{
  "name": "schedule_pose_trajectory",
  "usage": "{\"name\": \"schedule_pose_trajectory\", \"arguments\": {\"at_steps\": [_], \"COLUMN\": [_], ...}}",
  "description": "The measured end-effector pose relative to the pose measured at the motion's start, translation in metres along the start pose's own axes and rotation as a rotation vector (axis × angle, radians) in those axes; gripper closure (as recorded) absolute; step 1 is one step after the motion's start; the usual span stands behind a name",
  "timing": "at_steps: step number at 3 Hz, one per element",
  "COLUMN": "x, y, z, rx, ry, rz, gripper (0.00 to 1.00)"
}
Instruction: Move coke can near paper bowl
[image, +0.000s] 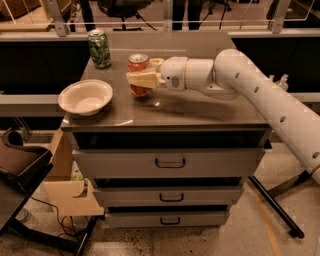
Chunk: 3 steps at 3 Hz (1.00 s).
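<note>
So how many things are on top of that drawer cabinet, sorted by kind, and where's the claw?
Cans: 2, the coke can and a green can.
Bowls: 1, the paper bowl.
Total: 3.
The claw is closed around the coke can, to the right of the paper bowl.

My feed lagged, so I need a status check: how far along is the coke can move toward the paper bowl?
Done: the gripper is shut on the upright coke can. In hand: the can is at mid cabinet top, with a clear gap to the paper bowl. Left: close that gap and release.
</note>
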<state>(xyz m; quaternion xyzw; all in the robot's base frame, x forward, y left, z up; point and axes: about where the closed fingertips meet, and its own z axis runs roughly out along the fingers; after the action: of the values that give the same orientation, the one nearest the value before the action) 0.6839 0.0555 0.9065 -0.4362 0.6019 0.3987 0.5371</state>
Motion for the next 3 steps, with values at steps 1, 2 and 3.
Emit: {"name": "schedule_pose_trajectory", "arguments": {"at_steps": [1,2,3], "x": [0.004,0.007,0.011], "y": [0.0,0.0,0.0], "z": [0.011,0.017,0.023], "rx": [-0.038,-0.052,-0.079], "ry": [-0.01,0.003,0.022], "rz": [0.002,0.001,0.008], "gripper": [1.0,1.0,0.83]}}
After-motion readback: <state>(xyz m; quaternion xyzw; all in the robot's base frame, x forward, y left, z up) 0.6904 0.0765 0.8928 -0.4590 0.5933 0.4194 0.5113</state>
